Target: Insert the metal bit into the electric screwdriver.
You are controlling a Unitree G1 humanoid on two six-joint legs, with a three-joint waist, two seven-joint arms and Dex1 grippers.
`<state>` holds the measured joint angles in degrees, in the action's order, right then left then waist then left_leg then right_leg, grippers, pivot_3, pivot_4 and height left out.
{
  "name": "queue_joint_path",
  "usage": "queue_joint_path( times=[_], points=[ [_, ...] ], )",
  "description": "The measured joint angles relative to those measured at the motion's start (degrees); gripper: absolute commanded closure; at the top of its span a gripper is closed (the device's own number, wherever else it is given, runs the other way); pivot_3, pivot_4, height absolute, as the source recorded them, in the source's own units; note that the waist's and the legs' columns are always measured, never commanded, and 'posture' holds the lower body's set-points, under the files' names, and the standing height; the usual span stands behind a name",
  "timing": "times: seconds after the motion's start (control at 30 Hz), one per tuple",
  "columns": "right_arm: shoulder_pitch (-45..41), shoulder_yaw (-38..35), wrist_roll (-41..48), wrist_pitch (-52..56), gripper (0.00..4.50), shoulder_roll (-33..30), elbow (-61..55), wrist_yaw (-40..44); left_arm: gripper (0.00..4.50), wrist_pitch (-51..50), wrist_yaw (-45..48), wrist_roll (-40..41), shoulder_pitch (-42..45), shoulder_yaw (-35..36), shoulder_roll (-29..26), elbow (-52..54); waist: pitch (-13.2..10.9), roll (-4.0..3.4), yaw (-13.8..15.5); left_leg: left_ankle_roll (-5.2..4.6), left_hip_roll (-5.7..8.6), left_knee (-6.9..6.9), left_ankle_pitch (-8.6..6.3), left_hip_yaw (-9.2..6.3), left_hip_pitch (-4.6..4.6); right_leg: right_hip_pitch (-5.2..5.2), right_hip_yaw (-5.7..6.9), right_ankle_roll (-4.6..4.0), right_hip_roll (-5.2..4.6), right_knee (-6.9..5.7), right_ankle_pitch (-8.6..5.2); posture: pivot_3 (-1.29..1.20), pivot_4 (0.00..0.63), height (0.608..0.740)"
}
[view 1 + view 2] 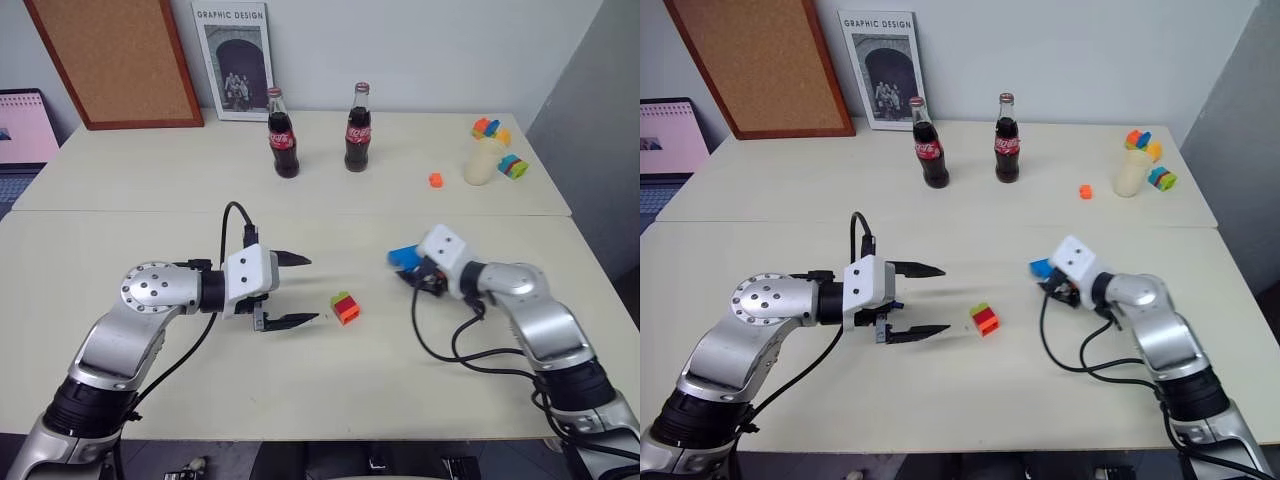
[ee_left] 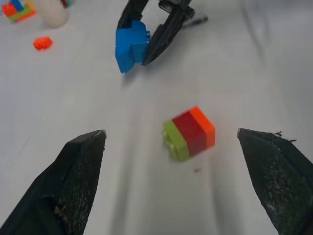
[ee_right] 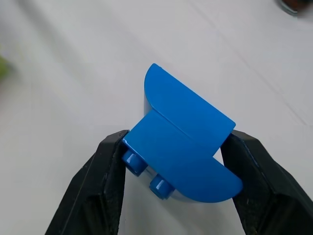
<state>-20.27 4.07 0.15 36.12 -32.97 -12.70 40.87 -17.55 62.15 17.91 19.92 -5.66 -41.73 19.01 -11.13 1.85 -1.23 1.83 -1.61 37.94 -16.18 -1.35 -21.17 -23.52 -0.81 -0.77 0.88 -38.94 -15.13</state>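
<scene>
The right claw (image 3: 171,166) grips a blue block (image 3: 186,142); the left claw (image 1: 290,290) gapes empty, a red-green block (image 1: 346,308) at its 3 o'clock on the table (image 1: 330,390). I see neither metal bit nor electric screwdriver, so the task may stall.

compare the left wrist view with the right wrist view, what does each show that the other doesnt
Left wrist view: the left gripper with its jaws wide apart, a stack of green, red and orange blocks on the table ahead of it, a small orange block and a cream cup farther off.

Right wrist view: the studs on the blue block.

Both: the blue block held in the right gripper, and the pale table.
</scene>
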Motion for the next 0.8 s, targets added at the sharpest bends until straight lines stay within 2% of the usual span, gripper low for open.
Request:
queue_joint_path(
  times=[0.1, 0.23, 0.33, 0.43, 0.5, 0.53, 0.67, 0.8],
  points=[
    [2.49, -7.80, 1.26, 0.60, 2.00, -0.63, 1.72, -3.94, 0.00, -2.26, -3.20, 0.14, 3.64, -1.67, 5.35, 0.64, 0.00, 0.00, -0.06, 0.00, 0.01, 0.02, 0.00, 0.04, 0.01, 0.01, -0.06, 0.05, 0.00, -0.01, 0.03, 0.00, 0.150, 0.740],
    [2.48, -15.09, 1.57, 0.11, 2.00, 0.31, 8.24, -10.32, 0.00, -3.63, -4.36, 0.07, 6.02, -4.43, 8.84, 0.80, 0.00, 0.00, -0.67, 0.01, 0.01, -0.02, 0.01, 0.06, 0.13, 0.03, -0.18, 0.06, 0.05, -0.06, 0.04, 0.00, 0.150, 0.740],
    [-1.99, -19.65, 2.18, -1.96, 2.00, 2.77, 18.58, -17.72, 0.00, -4.21, -5.23, -0.32, 9.05, -7.09, 11.81, -0.55, 0.01, -0.05, -0.98, 0.02, 0.02, -0.02, 0.02, 0.12, 0.21, 0.06, -0.15, -0.01, 0.27, -0.11, 0.09, 0.00, 0.150, 0.740],
    [-5.88, -21.93, 3.44, -3.55, 2.00, 3.55, 24.61, -21.34, 0.00, -4.27, -5.56, -0.63, 11.37, -9.15, 14.18, -0.87, 0.01, -0.09, -0.68, 0.01, 0.04, -0.03, 0.02, 0.21, 0.21, 0.08, -0.19, -0.01, 0.25, -0.09, 0.10, 0.00, 0.150, 0.740],
    [-6.18, -22.56, 3.98, -4.24, 1.30, 3.74, 26.31, -22.43, 0.00, -4.28, -6.03, -1.26, 11.71, -9.32, 14.29, -1.47, 0.01, -0.10, -0.65, 0.01, 0.03, -0.05, 0.02, 0.24, 0.20, 0.08, -0.20, -0.01, 0.25, -0.05, 0.09, 0.00, 0.150, 0.740],
    [-6.01, -22.93, 4.11, -4.24, 1.23, 3.97, 26.73, -22.98, 0.00, -4.26, -6.37, -1.62, 11.72, -9.48, 14.33, -1.81, 0.01, -0.10, -0.65, 0.01, 0.00, -0.05, 0.02, 0.25, 0.18, 0.06, -0.22, -0.02, 0.25, -0.05, 0.09, 0.00, 0.150, 0.740],
    [-4.89, -23.36, 5.78, -3.45, 0.16, 4.92, 24.56, -24.73, 0.00, -3.77, -6.38, -2.44, 11.87, -10.26, 14.67, -3.24, 0.01, -0.11, -0.63, 0.02, -0.04, -0.06, 0.02, 0.24, 0.15, 0.04, -0.26, 0.00, 0.18, -0.03, 0.08, 0.00, 0.150, 0.740],
    [-2.52, -24.10, 7.61, -1.48, 0.04, 4.93, 19.23, -25.17, 0.00, -3.28, -6.26, -2.48, 12.42, -10.34, 15.05, -3.81, 0.01, -0.11, -0.45, 0.02, -0.03, -0.04, 0.02, 0.24, 0.11, 0.05, -0.23, 0.05, 0.08, -0.03, 0.05, 0.00, 0.150, 0.740]
  ],
)
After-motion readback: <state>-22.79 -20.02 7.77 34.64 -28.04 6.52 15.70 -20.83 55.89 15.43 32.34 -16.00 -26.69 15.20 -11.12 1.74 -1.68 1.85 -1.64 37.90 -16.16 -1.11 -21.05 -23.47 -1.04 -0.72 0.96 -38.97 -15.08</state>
